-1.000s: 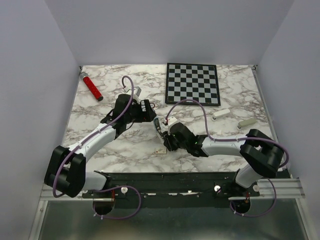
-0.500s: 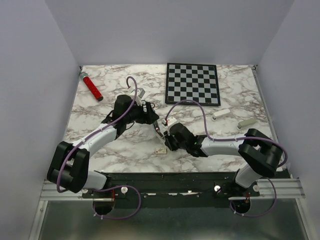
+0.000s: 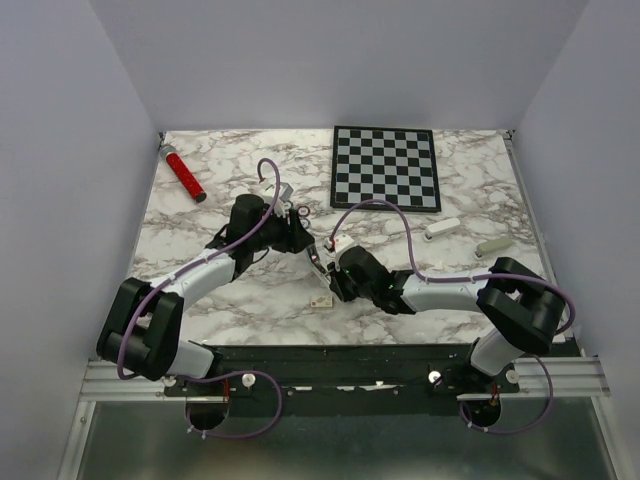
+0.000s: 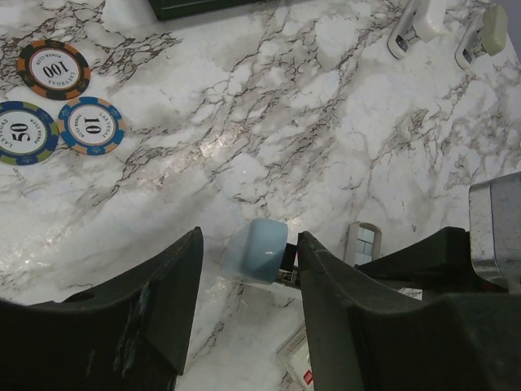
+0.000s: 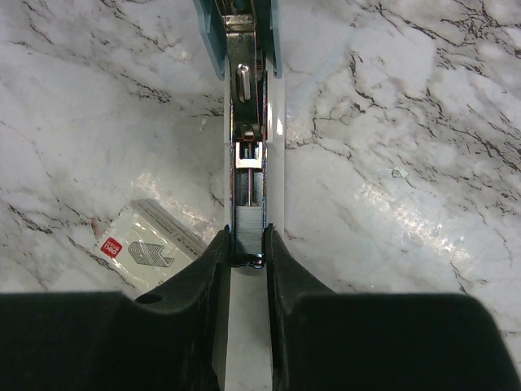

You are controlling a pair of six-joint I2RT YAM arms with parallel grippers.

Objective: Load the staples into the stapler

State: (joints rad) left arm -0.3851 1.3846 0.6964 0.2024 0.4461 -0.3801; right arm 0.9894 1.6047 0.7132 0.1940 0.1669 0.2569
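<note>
A marble bench (image 3: 230, 300) carries a chessboard (image 3: 385, 168) at the far side, a red tube (image 3: 185, 175) far left, two pale bars (image 3: 441, 228) at right, three poker chips (image 4: 54, 68), and a small cream box (image 5: 142, 244).

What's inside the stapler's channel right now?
The staples, a grey strip, lie in the open metal channel of the stapler, at the tips of the right gripper. Its fingers sit at the sides of the channel's near end, so the strip there can be seen between them.
</note>
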